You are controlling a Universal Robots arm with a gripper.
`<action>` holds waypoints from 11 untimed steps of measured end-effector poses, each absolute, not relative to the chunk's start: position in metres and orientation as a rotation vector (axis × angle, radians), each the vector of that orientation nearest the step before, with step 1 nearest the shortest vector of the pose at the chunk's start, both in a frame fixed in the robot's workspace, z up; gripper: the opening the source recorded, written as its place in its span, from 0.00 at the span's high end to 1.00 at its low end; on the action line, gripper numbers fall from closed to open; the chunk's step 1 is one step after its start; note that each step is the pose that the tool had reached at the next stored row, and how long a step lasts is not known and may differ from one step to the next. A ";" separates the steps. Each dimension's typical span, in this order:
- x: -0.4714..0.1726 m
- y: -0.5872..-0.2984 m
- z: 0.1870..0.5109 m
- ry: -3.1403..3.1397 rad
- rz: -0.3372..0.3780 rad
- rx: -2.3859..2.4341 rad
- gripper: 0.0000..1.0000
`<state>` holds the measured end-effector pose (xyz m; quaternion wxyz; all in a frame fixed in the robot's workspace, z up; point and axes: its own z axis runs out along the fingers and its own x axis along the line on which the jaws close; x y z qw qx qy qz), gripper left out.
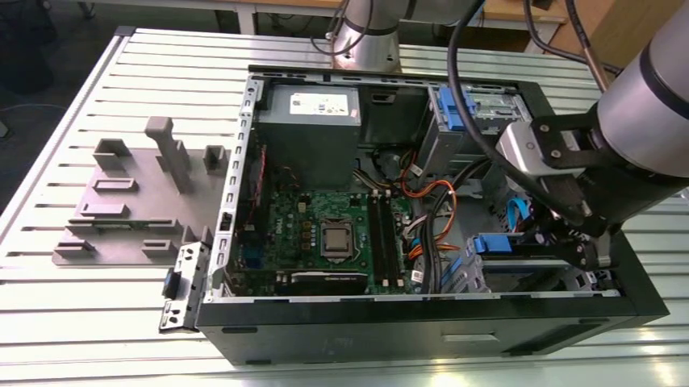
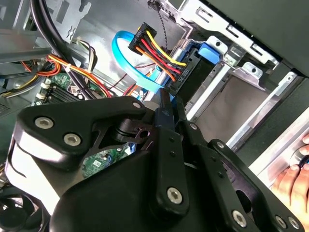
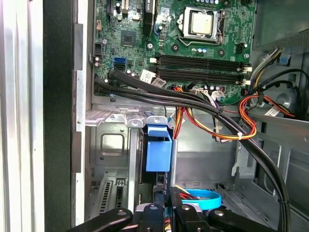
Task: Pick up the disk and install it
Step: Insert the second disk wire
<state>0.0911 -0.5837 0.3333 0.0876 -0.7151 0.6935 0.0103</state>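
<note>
The disk stands edge-on in the lower drive bay [image 1: 517, 278] of the open computer case, at the exterior view's right. Its blue end tab [image 1: 501, 243] [image 2: 210, 51] [image 3: 158, 151] sticks out of the grey metal bay. Its dark edge [image 2: 182, 76] shows beside the tab. My gripper [image 2: 165, 104] [image 3: 166, 197] reaches down into the case just behind that edge, its black fingers shut together. I cannot tell whether they touch the disk. Nothing shows between the fingers.
Red, yellow and orange power wires [image 2: 154, 50] and a blue flat cable [image 2: 128, 63] hang close to the fingers. The motherboard [image 1: 334, 234] and power supply [image 1: 310, 121] fill the case's left. A grey fixture plate [image 1: 129, 201] lies on the slatted table. A person's hand [image 2: 292, 181] rests outside the case wall.
</note>
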 end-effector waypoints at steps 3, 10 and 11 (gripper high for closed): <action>0.091 -0.584 0.332 2.065 0.031 -2.129 0.84; 0.091 -0.584 0.329 2.064 0.032 -2.128 0.84; 0.091 -0.584 0.329 2.064 0.033 -2.128 0.84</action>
